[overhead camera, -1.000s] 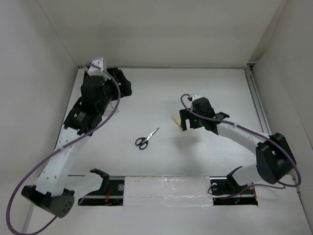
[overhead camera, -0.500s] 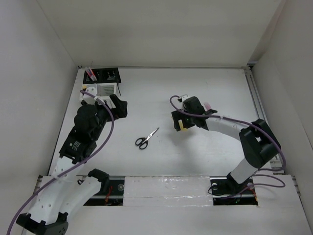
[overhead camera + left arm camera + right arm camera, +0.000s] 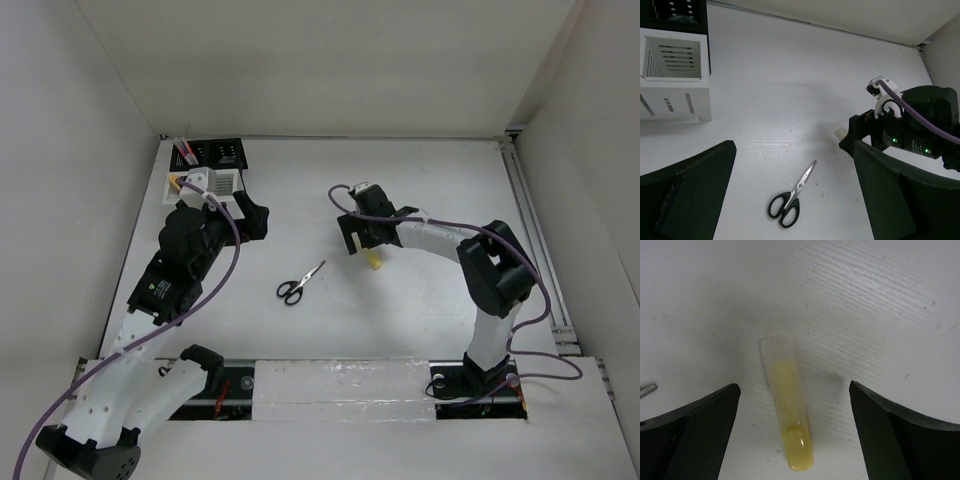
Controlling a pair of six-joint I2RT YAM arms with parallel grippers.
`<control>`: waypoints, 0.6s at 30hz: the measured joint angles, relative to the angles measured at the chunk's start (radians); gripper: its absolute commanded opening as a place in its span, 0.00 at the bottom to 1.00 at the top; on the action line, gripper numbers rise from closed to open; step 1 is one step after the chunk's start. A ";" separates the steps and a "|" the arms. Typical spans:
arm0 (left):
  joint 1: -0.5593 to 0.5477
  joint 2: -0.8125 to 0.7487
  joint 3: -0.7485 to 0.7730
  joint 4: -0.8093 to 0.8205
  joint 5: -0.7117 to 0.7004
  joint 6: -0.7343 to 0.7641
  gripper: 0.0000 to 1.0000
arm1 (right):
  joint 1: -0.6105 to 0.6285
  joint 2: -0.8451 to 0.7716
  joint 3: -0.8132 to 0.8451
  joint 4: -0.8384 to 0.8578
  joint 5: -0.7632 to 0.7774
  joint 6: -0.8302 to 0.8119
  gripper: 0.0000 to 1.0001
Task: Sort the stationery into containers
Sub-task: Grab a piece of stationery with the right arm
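From above, the left arm (image 3: pixel 190 245) hides part of the white slatted organizer box (image 3: pixel 224 182); just behind the box, pink-red sticks (image 3: pixel 185 152) in the black perforated mesh holder (image 3: pixel 225 153) are too small to name; well to its right, the right gripper (image 3: pixel 368 245) covers most of the translucent yellow marker (image 3: pixel 374 262).

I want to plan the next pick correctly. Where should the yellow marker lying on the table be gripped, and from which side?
Grip the yellow marker at mid-barrel, coming straight down from above. It lies flat on the table, a slim stick, so only its two long sides are free. The right gripper hangs over it, its open jaws one on each long side.
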 measured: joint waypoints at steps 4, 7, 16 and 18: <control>0.000 0.000 0.000 0.002 0.005 0.000 1.00 | 0.000 -0.003 0.000 -0.017 0.048 0.015 0.96; 0.000 0.000 0.000 0.002 0.010 0.000 1.00 | 0.001 -0.032 -0.027 -0.018 0.050 0.024 0.96; 0.000 0.000 0.000 0.003 0.013 0.000 1.00 | 0.002 -0.142 -0.159 -0.023 0.034 0.055 0.90; 0.000 0.000 0.000 0.003 0.015 0.000 1.00 | 0.002 -0.146 -0.175 -0.028 0.022 0.060 0.84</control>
